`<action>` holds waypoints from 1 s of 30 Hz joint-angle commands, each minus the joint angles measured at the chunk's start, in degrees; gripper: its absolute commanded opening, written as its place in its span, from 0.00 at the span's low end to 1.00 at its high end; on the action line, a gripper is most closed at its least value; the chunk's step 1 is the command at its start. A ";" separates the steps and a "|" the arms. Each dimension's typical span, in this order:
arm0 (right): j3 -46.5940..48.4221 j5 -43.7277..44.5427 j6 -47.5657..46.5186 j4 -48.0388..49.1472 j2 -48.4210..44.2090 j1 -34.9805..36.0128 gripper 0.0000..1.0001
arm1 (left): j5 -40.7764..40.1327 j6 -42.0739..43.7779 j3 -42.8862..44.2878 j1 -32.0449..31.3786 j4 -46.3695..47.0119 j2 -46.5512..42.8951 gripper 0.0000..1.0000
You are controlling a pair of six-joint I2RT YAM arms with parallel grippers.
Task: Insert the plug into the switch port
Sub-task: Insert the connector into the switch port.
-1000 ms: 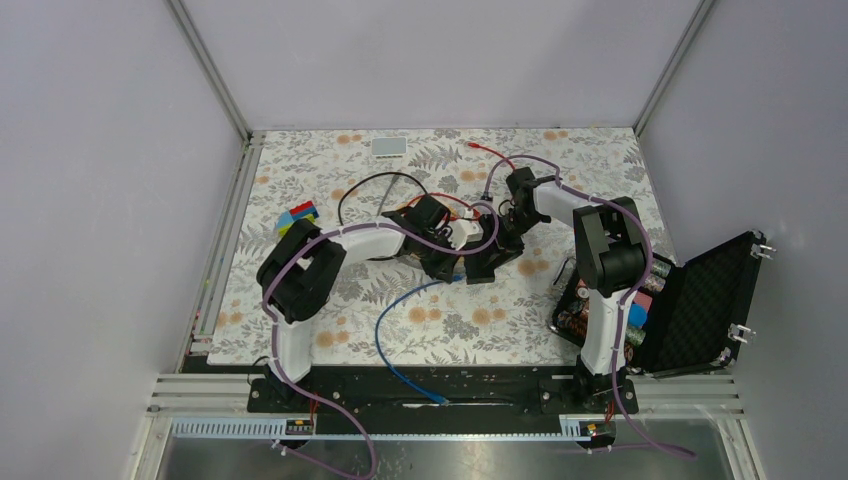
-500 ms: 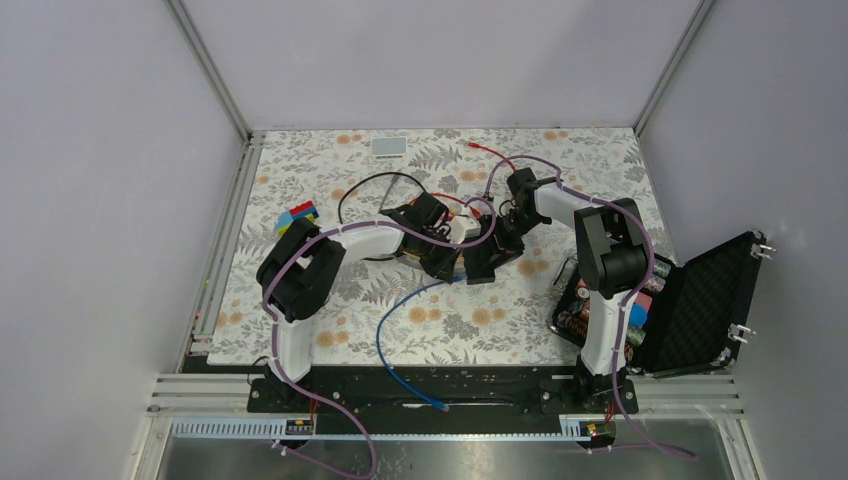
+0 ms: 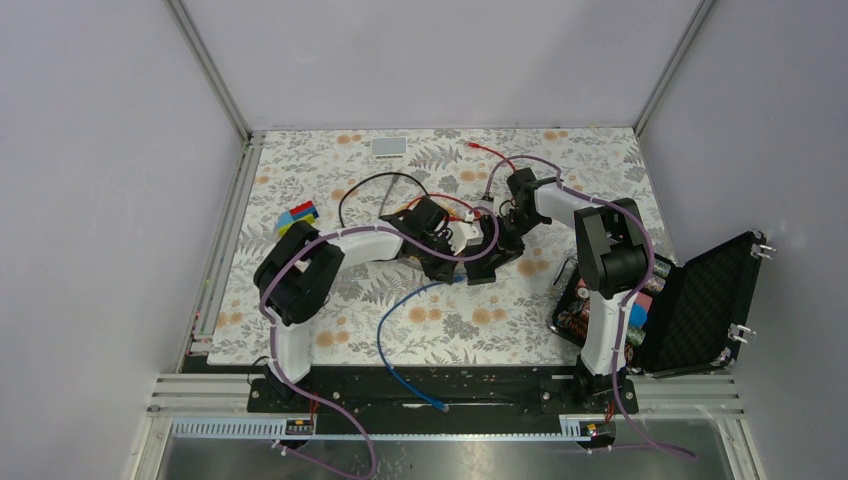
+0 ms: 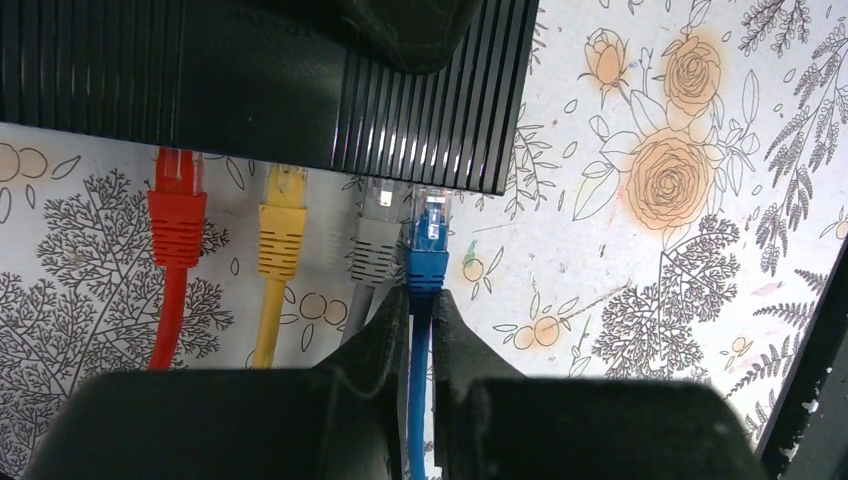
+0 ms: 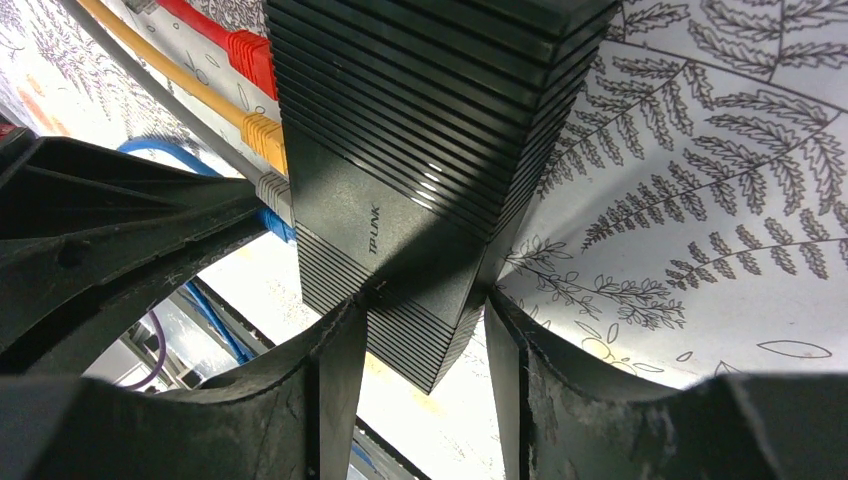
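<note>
Your left pincer nips the blue cable behind the plug: push straight into the switch port (beside the grey plug) while your right pincer clamps the switch.

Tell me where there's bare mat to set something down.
Bare mat: the near strip between the blue cable and the open case; the far right corner beyond the red cable; far left between the white box and coloured blocks. Crowded: centre, around the switch.

Overhead from behind, wrist views close, sharing the switch
</note>
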 commanded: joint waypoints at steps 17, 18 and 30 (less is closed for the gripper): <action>-1.91 0.20 0.79 0.45 0.73 2.84 0.53 | 4.90 -5.27 2.93 -1.49 12.14 -0.58 0.00; -2.14 0.17 1.03 0.77 0.65 2.89 0.52 | 4.37 -5.36 2.89 -1.53 12.14 -0.60 0.00; -4.43 -1.17 4.23 3.88 0.20 4.65 0.49 | 1.16 -11.04 2.78 -1.88 18.58 -0.67 0.00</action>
